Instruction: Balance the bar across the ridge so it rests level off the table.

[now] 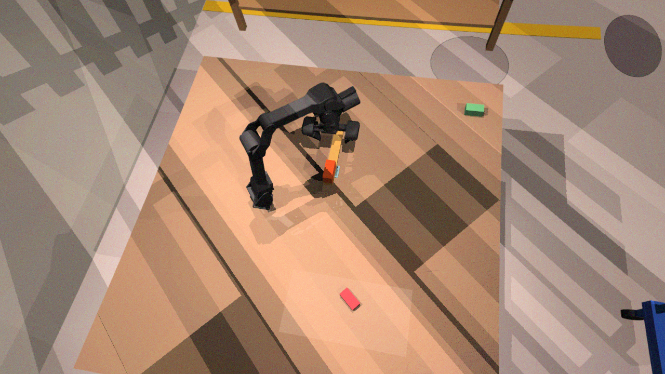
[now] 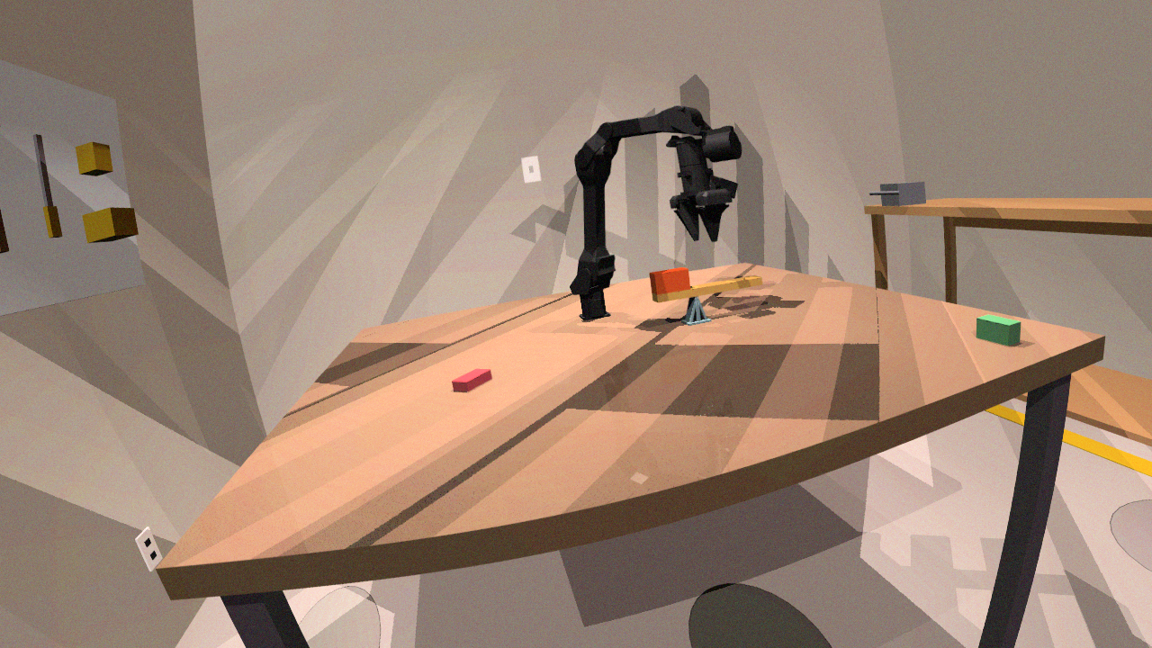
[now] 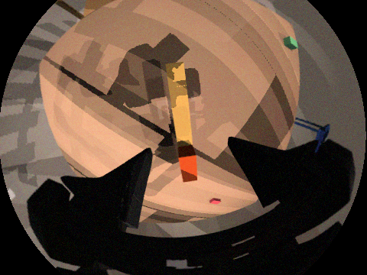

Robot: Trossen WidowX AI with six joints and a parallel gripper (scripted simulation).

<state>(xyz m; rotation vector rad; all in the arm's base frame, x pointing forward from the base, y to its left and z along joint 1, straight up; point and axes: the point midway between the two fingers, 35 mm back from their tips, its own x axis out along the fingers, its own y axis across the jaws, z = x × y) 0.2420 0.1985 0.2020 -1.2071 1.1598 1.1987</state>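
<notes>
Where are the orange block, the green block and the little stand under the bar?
Orange block [image 1: 329, 171] [image 2: 670, 281] [image 3: 189, 167]: top, exterior, wrist; its body.
Green block [image 1: 474, 109] [image 2: 998, 330] [image 3: 290, 43]: same views; its middle.
Stand [image 1: 337, 171] [image 2: 696, 312]: top, base; exterior, supports.

Taking the ridge [image 1: 337, 171] [image 2: 696, 311] as reference: its finish is pale blue-grey. Bar [image 1: 335, 147] [image 2: 724, 286] [image 3: 181, 114] above the ridge: yellow-ochre. Block on the bar, to one side of the ridge [image 1: 329, 171] [image 2: 670, 282] [image 3: 188, 168]: orange-red. Table [image 1: 279, 288] [image 2: 515, 451] [image 3: 225, 50] beneath the ridge: tan-orange wood colour, patterned with dark lines and brown shadow stripes. Arm [image 1: 290, 110] [image 2: 594, 213] near the ridge: black throughout. Small brick well apart from the ridge [image 1: 349, 298] [image 2: 472, 380] [image 3: 215, 201]: pinkish red. Another block, also well apart from it [image 1: 474, 109] [image 2: 998, 330] [image 3: 290, 43]: green.
</notes>
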